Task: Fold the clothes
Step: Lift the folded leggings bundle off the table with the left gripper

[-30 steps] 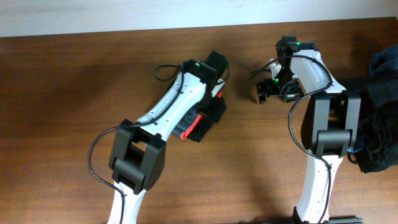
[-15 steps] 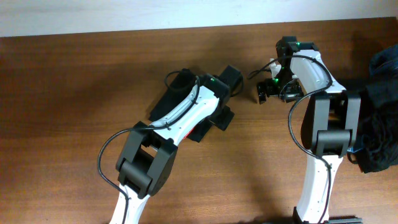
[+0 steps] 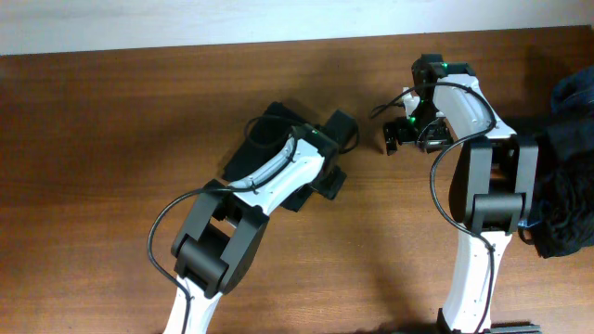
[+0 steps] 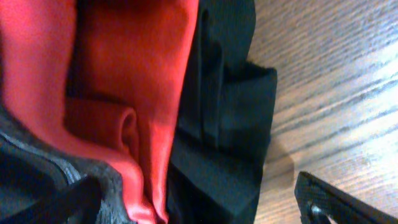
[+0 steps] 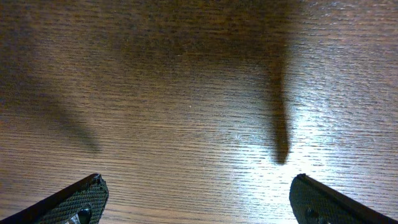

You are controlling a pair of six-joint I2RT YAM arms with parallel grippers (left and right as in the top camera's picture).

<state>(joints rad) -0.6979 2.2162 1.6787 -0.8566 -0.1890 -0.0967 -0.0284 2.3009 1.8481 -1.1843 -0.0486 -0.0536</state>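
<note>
Two clothing items: soft black pants (image 3: 249,148), dark fabric heap (image 3: 571,186). Left fingers (image 4: 326,202) spread over pants; right fingers (image 5: 78,200) spread over wooden table (image 5: 199,93).

**Materials and finish, as seen**

Table (image 5: 199,112): brown wood, grain running in fine lines, smooth, with a soft sheen where light falls near the right side.
Pants (image 4: 224,124): black cloth, soft, matt, creased.
Inner band (image 4: 124,74): bright red cloth, matt, smooth weave.
Waistband (image 4: 56,168): grey cloth, flecked knit texture.
Heap of garments (image 3: 568,186), far right: black and blue cloth, matt, rumpled.
Left arm (image 3: 269,176) and right arm (image 3: 469,102): white shells look like smooth plastic; joints matt black.
Right gripper (image 5: 198,202): fingers black, matt.
</note>
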